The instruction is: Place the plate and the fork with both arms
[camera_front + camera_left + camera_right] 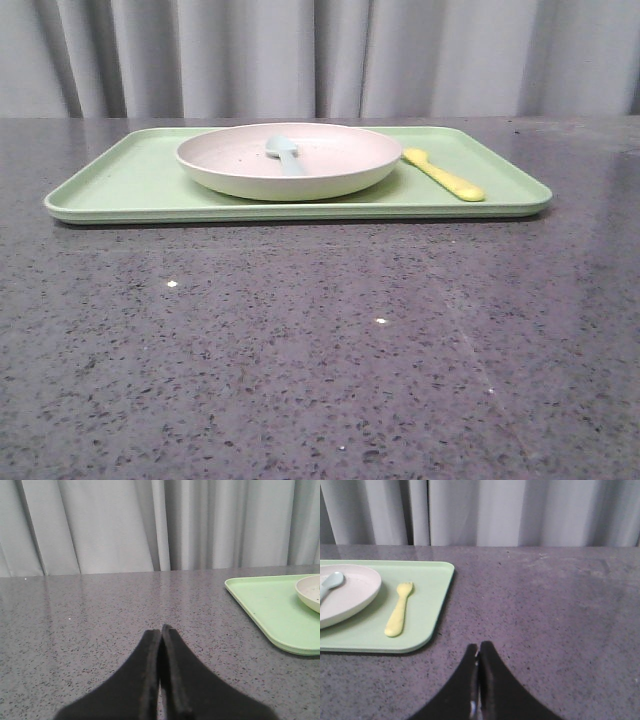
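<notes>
Speckled dark grey stone forms the bench (300, 360), and no brand, label or writing can be read on anything in view. A pale green rectangular tray (120, 185) lies toward the far edge of the bench, its long side parallel to that edge, with grey curtains (320, 55) hanging behind.

On the tray, about at its middle, sits the plate (330, 165), off-white with a faint pink tint, fine specks and a raised rim. A light blue round-ended utensil (285, 155) lies inside the plate. The fork (445, 176), small and bright yellow, lies flat on the tray just beside the plate, toward the tray's right end, apart from the plate's rim; the right wrist view shows its tines pointing toward the far edge of the bench.

The left end effector (161, 630) is over bare bench off the tray's left end, its two black fingers pressed together and gripping nothing. The right end effector (478, 647) is over bare bench off the tray's right end, near its near right corner, its fingers likewise pressed together and gripping nothing. Neither touches the tray, plate or fork.
</notes>
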